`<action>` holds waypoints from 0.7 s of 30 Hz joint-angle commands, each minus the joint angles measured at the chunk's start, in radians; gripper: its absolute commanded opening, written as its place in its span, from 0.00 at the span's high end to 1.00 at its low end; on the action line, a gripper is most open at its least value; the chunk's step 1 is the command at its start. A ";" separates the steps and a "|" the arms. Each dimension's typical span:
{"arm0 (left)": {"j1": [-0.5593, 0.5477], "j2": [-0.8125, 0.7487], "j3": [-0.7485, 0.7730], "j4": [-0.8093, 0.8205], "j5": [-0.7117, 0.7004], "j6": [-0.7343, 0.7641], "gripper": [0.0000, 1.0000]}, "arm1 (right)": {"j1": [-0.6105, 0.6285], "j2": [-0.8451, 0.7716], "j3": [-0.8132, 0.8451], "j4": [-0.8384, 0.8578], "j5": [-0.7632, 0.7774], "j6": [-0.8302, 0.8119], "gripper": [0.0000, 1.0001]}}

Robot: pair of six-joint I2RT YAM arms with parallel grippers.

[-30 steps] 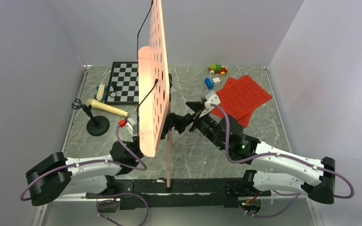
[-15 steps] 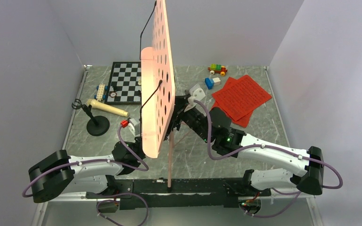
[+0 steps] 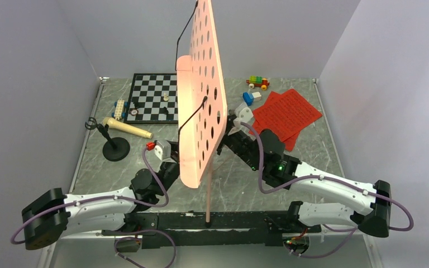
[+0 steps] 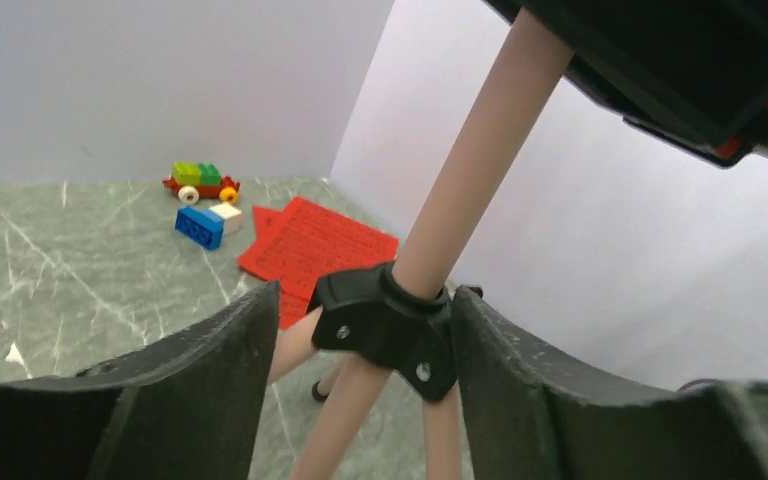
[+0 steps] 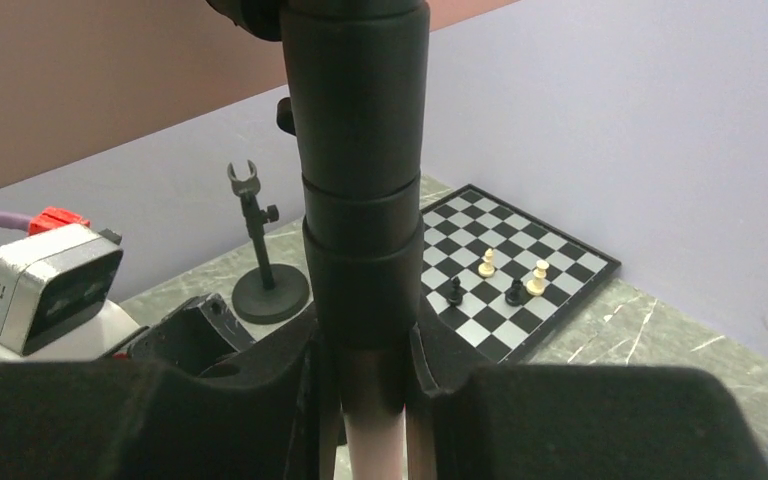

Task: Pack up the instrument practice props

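The pink perforated music stand (image 3: pixel 204 95) stands tall in mid-table, its pole (image 3: pixel 208 195) leaning slightly. My right gripper (image 5: pixel 360 350) is shut on the pole just below the black collar (image 5: pixel 360 200). Lower down, my left gripper (image 4: pixel 365 300) is open around the black tripod hub (image 4: pixel 385 325), with a gap at its left finger. Red sheet-music pages (image 3: pixel 285 114) lie at the back right. The cream microphone (image 3: pixel 125 128) lies beside its black round-base stand (image 3: pixel 115 148) on the left.
A chessboard (image 3: pixel 156 97) with a few pieces sits at the back, left of the music stand. Small coloured toy bricks (image 3: pixel 257 82) and a blue brick (image 3: pixel 248 98) lie near the red pages. Grey walls enclose the table on three sides.
My right gripper has moved in and shut on the stand's pole. My left gripper has opened around the hub. The stand has shifted to the right.
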 commanded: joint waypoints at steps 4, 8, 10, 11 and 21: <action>-0.013 -0.188 -0.082 -0.435 -0.047 0.048 0.20 | -0.103 -0.097 0.003 -0.108 -0.034 0.039 1.00; -0.010 -0.304 -0.120 -0.419 -0.088 0.136 0.10 | -0.161 -0.129 0.016 -0.169 -0.184 0.060 1.00; -0.007 -0.365 -0.122 -0.443 -0.098 0.169 0.07 | -0.188 -0.129 0.039 -0.200 -0.272 0.072 1.00; -0.004 -0.390 -0.122 -0.456 -0.105 0.182 0.05 | -0.195 -0.129 0.045 -0.202 -0.329 0.067 1.00; 0.039 -0.589 -0.157 -0.489 0.044 0.213 0.01 | -0.258 -0.079 0.126 -0.175 -0.711 0.083 1.00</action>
